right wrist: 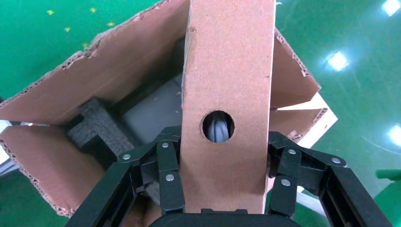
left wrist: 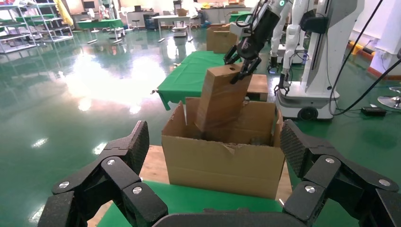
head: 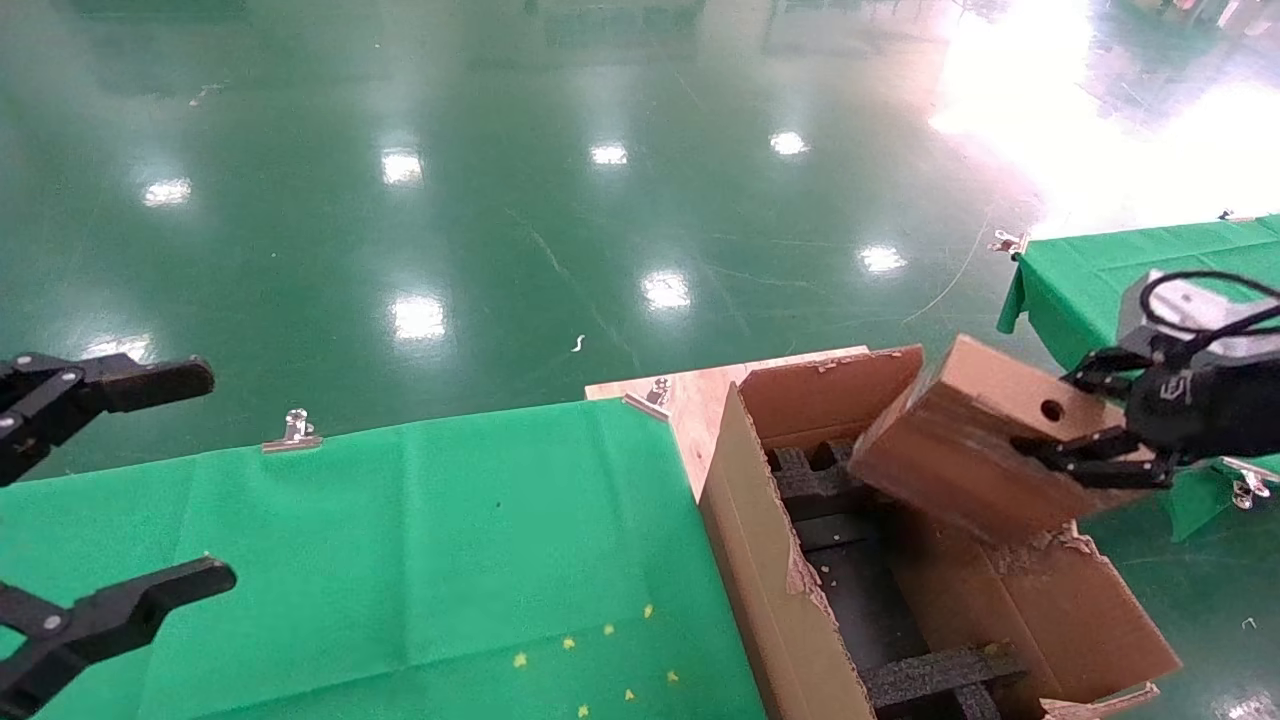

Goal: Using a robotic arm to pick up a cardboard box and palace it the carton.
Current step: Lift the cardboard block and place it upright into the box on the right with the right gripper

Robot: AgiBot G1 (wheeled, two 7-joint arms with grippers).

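Observation:
My right gripper (head: 1075,415) is shut on the small brown cardboard box (head: 985,440), which has a round hole (head: 1051,409) in one narrow face. I hold the box tilted above the right side of the large carton (head: 760,580), its lower end dipping past the torn flaps. In the right wrist view the box (right wrist: 227,75) sits clamped between my fingers (right wrist: 168,175), with black foam dividers (right wrist: 97,135) inside the carton below. The left wrist view shows the box (left wrist: 222,101) going down into the carton (left wrist: 222,163). My left gripper (head: 130,480) is open and empty at the left.
The carton stands on a wooden board (head: 690,400) beside a green-clothed table (head: 400,560) held with metal clips (head: 293,430). Another green table (head: 1090,275) is at the right. Small yellow scraps (head: 600,650) lie on the cloth. A shiny green floor lies beyond.

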